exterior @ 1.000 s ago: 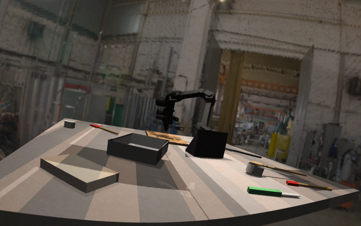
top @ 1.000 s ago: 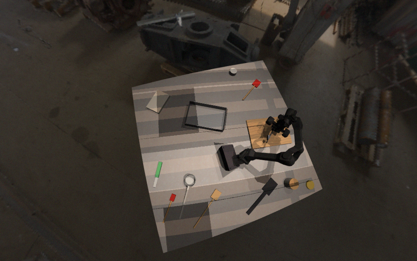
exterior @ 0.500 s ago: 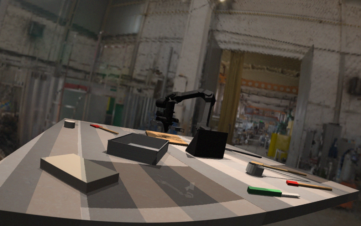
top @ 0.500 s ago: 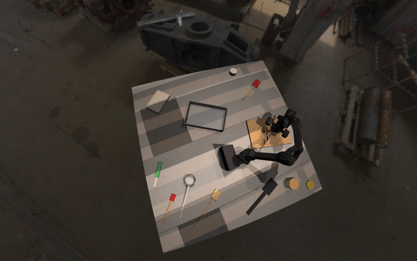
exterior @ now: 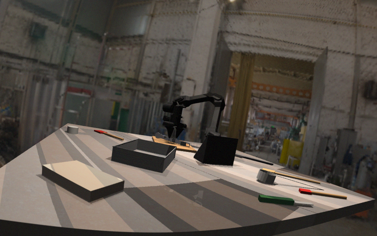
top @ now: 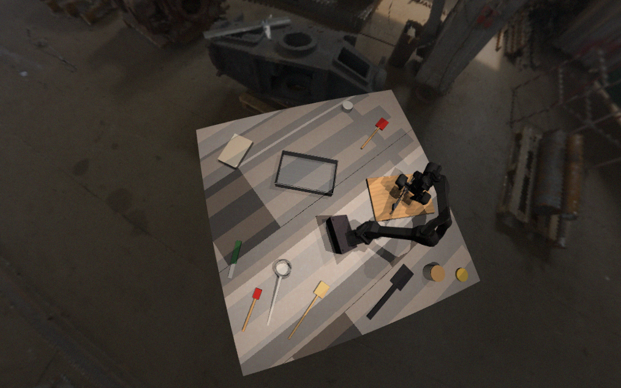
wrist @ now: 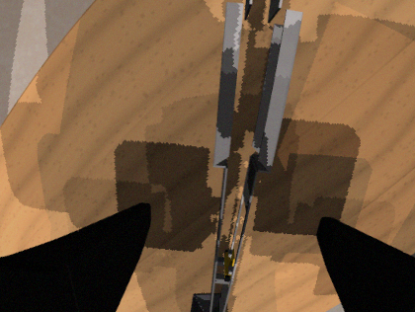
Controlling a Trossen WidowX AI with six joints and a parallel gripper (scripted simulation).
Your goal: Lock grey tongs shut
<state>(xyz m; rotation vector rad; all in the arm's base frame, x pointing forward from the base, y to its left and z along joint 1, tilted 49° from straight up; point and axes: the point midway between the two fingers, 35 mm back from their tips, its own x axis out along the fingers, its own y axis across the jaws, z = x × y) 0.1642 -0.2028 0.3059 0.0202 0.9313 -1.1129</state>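
Note:
My gripper [top: 413, 190] [exterior: 173, 136] [wrist: 235, 220] is open and points down over the wooden board [top: 378, 192] [exterior: 160, 140] [wrist: 84, 99]. The grey tongs [top: 401, 199] [exterior: 186, 144] [wrist: 228, 99] are low over or on the board, between and below my spread fingers, touching neither in the wrist view. Their two arms lie nearly side by side with a narrow gap that widens a little toward the tips at the top of that view. The hinge end is at its bottom edge. Whether the lock is engaged, and whether the tongs rest fully on the board, I cannot tell.
The dark roasting tin [top: 307, 155] [exterior: 133, 159] stands beside the board. A cream block [top: 235, 150] [exterior: 83, 175] lies beyond it. A red-headed tool [top: 381, 123] and a white cylinder [top: 347, 106] are at the far edge. A black spatula [top: 401, 277] and an orange-topped cylinder [top: 436, 273] are behind the arm.

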